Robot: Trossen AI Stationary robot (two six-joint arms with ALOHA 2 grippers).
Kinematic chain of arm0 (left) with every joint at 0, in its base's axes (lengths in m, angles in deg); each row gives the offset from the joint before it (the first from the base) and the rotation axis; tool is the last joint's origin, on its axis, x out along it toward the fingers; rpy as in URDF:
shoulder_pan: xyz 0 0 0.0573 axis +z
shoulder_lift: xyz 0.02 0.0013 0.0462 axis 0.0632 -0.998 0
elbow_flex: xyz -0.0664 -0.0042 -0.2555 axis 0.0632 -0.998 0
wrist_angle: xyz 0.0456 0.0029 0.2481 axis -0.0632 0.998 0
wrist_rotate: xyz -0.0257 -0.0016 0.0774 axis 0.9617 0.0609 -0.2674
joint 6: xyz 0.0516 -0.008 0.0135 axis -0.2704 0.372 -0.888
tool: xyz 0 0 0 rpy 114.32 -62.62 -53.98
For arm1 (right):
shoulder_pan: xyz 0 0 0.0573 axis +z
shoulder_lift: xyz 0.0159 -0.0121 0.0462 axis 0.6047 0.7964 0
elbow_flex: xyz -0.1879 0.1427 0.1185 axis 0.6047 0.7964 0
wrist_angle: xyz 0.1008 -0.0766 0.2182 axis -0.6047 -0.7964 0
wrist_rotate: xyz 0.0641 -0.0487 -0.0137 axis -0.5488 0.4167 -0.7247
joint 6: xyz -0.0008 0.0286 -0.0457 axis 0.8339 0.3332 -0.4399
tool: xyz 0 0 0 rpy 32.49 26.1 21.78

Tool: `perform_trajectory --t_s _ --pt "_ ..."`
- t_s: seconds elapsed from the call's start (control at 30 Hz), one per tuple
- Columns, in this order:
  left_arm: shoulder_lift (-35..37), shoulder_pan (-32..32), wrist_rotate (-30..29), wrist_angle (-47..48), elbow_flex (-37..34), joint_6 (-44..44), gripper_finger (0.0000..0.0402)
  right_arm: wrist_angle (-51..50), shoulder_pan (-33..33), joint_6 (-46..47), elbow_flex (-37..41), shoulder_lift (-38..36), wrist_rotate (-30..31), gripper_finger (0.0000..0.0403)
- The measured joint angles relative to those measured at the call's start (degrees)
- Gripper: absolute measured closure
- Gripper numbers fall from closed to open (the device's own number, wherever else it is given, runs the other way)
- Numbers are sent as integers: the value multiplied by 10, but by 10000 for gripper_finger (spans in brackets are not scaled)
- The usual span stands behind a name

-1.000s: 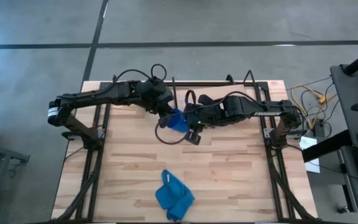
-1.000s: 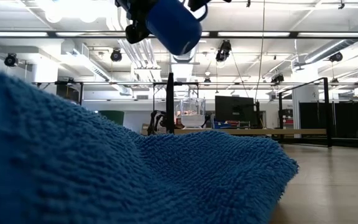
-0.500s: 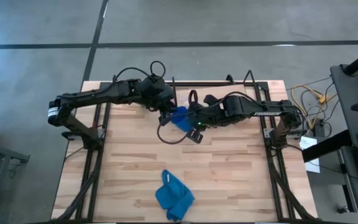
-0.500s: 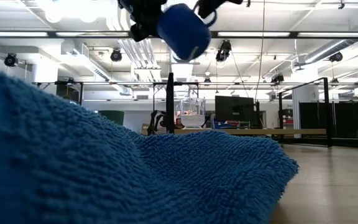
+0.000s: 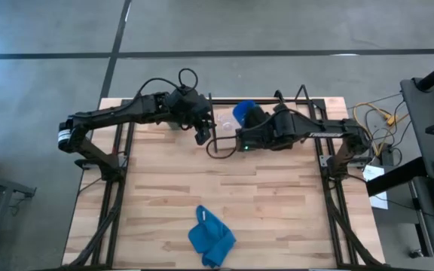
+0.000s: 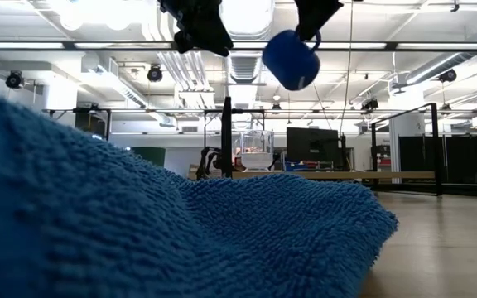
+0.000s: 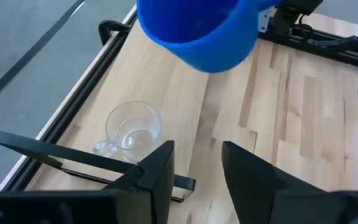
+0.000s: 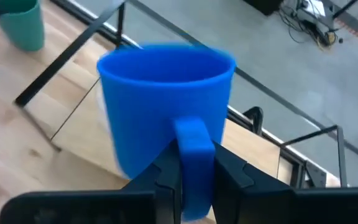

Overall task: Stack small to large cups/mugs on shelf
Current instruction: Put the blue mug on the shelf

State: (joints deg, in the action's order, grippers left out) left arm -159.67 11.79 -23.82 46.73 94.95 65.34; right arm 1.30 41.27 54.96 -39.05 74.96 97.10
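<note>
Carrying mug (image 8: 166, 106), handle clenched in right gripper (image 8: 194, 171), upper centre; left gripper (image 7: 194, 168) released, empty. Next: lowering toward clear cup (image 7: 133, 127).

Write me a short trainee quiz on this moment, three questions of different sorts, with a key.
1. True or false: the right gripper holds the blue mug by its handle.
2. Multiple choice: the clear cup is (A) standing upright on the wood, (B) inside the blue mug, (C) on the blue cloth.
3. Fill in: the left gripper has its jaws ____ and holds nothing.

Key: 1 true; 2 A; 3 open.
</note>
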Motion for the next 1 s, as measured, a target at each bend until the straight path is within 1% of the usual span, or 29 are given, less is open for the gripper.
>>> perform_trajectory --t_s 0.13,0.27,0.43,0.57,0.63,0.7,0.83,1.0 --pt "0 0 1 1 0 0 281 29 -2 25 62 -29 1 355" --pt "0 0 2 2 -2 0 281 74 -2 84 152 -82 1 363" --pt "0 0 2 3 -3 -3 281 177 -2 135 296 -155 24 359" --pt "0 0 2 2 -4 -3 281 288 -2 146 410 -214 60 358" --pt "0 0 2 1 -4 -3 281 356 -3 138 464 -233 88 360" --pt "0 0 2 1 -4 -3 281 433 -3 105 514 -247 115 361" --pt "0 0 2 -1 -4 -3 281 590 -7 19 597 -260 126 360" --pt "0 0 2 -1 -5 -3 281 740 -7 -7 670 -247 147 358"
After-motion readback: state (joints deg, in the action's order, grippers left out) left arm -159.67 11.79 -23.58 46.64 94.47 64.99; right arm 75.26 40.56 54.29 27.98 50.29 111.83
